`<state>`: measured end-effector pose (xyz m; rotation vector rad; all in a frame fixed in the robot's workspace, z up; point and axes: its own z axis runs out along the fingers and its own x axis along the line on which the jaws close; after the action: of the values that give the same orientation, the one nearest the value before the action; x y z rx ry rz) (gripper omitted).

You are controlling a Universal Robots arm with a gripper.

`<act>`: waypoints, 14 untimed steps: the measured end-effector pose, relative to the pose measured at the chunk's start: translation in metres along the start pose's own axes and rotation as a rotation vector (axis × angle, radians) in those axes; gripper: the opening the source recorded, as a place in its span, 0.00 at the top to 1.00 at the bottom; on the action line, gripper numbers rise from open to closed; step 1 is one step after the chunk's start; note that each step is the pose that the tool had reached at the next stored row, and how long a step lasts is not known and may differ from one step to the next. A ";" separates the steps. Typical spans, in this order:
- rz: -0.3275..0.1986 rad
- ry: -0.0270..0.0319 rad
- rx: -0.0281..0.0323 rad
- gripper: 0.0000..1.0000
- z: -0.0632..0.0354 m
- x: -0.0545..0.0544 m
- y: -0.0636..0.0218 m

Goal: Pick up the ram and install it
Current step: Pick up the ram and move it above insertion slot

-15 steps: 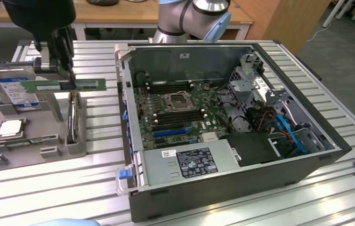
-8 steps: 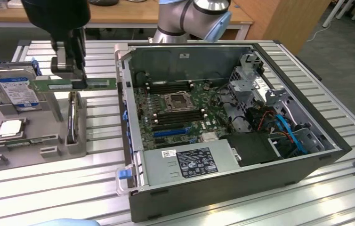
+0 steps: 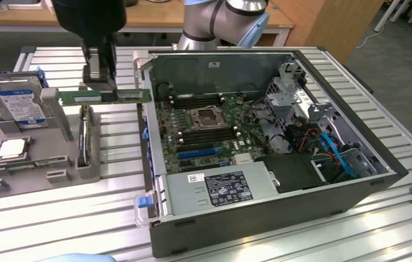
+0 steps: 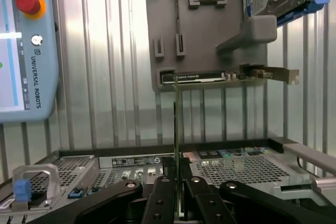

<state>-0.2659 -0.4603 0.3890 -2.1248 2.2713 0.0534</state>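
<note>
Claw (image 4: 177, 184) tight on the ram (image 3: 129, 96): broadside in exterior view, a thin edge at the wrist.

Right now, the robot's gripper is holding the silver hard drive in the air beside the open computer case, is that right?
Not quite. The gripper is holding the ram, a thin green stick, in the air beside the open computer case. The hard drive stands in the grey holder. The exterior view shows this.

Slatted table (image 3: 82, 215): computer case (image 3: 279, 213), fixture (image 3: 38, 161)
</note>
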 end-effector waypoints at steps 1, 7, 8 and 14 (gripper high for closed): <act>0.000 -0.0006 -0.0001 0.86 -0.0001 0.000 -0.0030; 0.000 -0.0044 -0.0003 0.86 0.0000 -0.001 -0.0215; 0.000 -0.0050 -0.0003 0.86 0.0000 -0.002 -0.0246; 0.000 -0.0087 -0.0007 0.86 -0.0001 -0.003 -0.0442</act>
<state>-0.2216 -0.4603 0.3890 -2.1207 2.2667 0.0633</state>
